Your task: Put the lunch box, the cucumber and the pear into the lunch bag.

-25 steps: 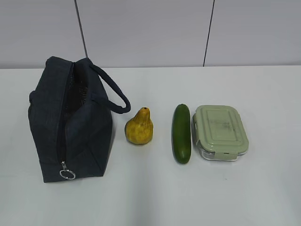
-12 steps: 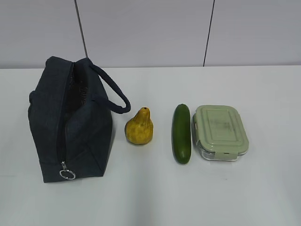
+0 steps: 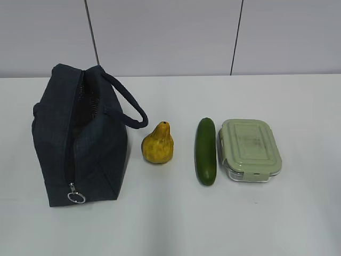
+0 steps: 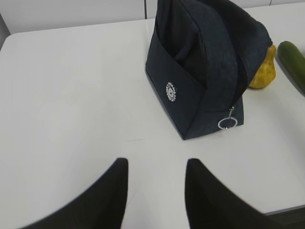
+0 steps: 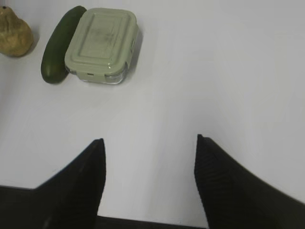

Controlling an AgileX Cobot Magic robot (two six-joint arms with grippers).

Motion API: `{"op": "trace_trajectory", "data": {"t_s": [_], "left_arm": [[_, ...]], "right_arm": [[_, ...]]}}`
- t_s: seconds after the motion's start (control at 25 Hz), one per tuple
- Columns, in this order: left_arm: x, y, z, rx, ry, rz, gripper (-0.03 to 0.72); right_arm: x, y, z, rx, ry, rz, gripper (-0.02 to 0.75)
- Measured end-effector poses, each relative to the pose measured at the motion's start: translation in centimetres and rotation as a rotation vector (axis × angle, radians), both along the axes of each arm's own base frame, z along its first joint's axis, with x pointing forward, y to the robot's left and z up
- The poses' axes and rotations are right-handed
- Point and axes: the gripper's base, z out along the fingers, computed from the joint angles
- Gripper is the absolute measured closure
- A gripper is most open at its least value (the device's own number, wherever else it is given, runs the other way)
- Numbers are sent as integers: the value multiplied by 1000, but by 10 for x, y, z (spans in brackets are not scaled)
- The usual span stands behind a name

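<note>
Since both fingers pairs hang spread and empty, right fingers (image 5: 148,183) should straddle the sage-lidded clear lunch box (image 3: 250,150) squarely; navy fabric lunch bag (image 3: 80,136) gapes near the worktop's left edge.

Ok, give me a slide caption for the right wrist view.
Open right gripper hovers above the white table, facing the lunch box, cucumber and pear.

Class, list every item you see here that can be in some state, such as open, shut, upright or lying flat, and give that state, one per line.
lunch bag: standing on the table, zipper open along the top
lunch box: lid on, resting flat
cucumber: lying flat beside the lunch box
pear: upright, narrow end up
left claw: open, empty
right claw: open, empty
</note>
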Motion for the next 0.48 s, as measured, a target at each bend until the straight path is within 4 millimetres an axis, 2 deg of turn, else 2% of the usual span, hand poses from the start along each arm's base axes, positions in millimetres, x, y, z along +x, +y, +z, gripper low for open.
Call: {"op": "trace_trajectory", "data": {"t_s": [0.2, 0.48], "left_arm": [[0, 0, 0, 0, 0, 0, 446], [0, 0, 0, 0, 0, 0, 446]], "right_arm": [[31, 1, 19, 10, 5, -2, 216], [84, 3, 46, 11, 34, -4, 208]]}}
